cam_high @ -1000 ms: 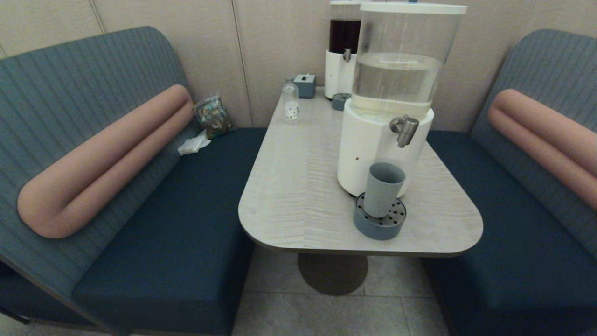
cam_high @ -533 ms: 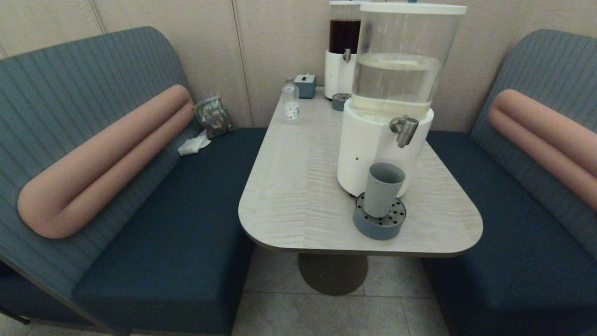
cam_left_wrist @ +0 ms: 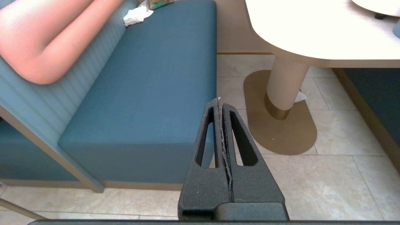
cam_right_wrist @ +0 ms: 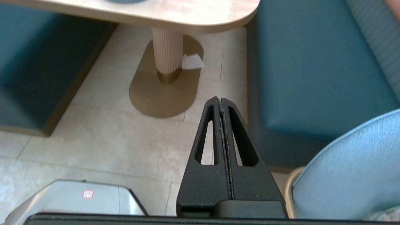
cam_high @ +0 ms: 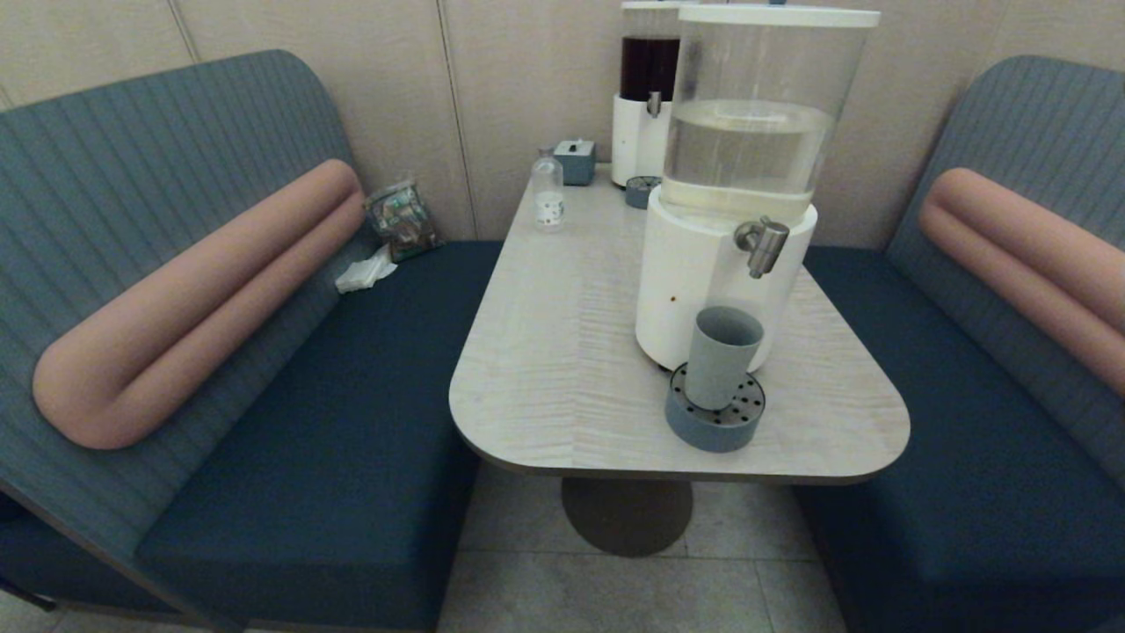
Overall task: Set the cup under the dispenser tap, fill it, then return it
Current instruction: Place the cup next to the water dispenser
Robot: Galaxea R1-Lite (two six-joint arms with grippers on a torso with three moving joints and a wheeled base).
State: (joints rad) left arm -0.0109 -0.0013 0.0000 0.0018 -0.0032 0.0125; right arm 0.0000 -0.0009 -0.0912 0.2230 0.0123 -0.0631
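- cup [cam_high: 722,355]: upright on the round perforated drip tray [cam_high: 714,421], near the front edge of the surface [cam_high: 562,352]. Mouth open; can't tell from the head view whether anything is in it.
- cup sits in front of the white base of the large dispenser [cam_high: 721,202], below the dispenser tap [cam_high: 763,244] and slightly to its left in the head view. Nothing is touching the cup.
- large dispenser: clear tank holds clear liquid to roughly half height, white lid on top. No stream visible at the tap.
- second, slimmer dispenser [cam_high: 646,97] at the back by the wall: tank holds dark liquid, own small metal tap, small grey-blue tray [cam_high: 642,190] at its foot.
- small clear bottle [cam_high: 547,190] with white label stands back left on the surface; contents can't be told. Small grey box [cam_high: 575,161] just behind it.
- blue bench seat on the left [cam_high: 334,422]: a packet [cam_high: 402,220] and a crumpled white tissue [cam_high: 366,272] in the back corner.
- left end effector [cam_left_wrist: 220,103]: fingers pressed together, holding nothing, held at about table height in front of the left bench, clear of the surface.
- right end effector [cam_right_wrist: 220,101]: fingers pressed together, holding nothing, at about table height in front of the table, off the surface.
- neither arm shows in the head view.
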